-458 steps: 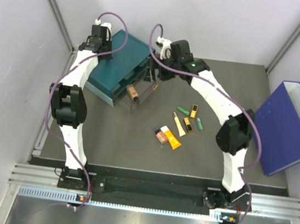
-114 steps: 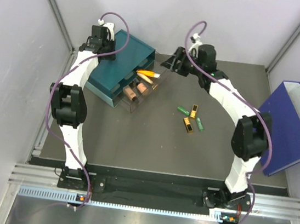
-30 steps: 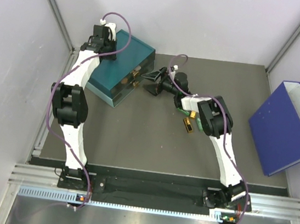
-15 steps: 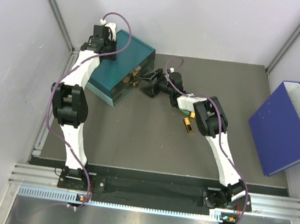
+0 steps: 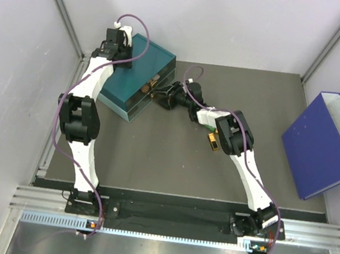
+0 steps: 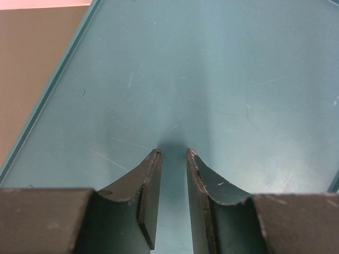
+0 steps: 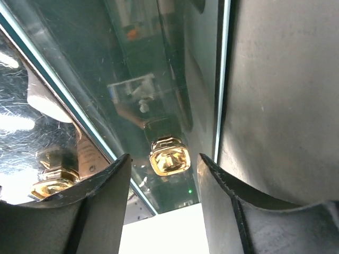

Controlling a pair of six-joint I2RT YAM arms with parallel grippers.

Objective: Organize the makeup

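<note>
Right end effector sits spread around the gold knob on the teal drawer box, with a gap showing on either side. I see that arm lying low, its elbow folded over the table. Left end effector points down at the box top, fingers narrowly parted, pinching nothing. A gold-and-black makeup stick and a green tube lie beside the right arm.

Bright, even overhead light, soft shadows; right wrist view glary with blurred reflections
</note>
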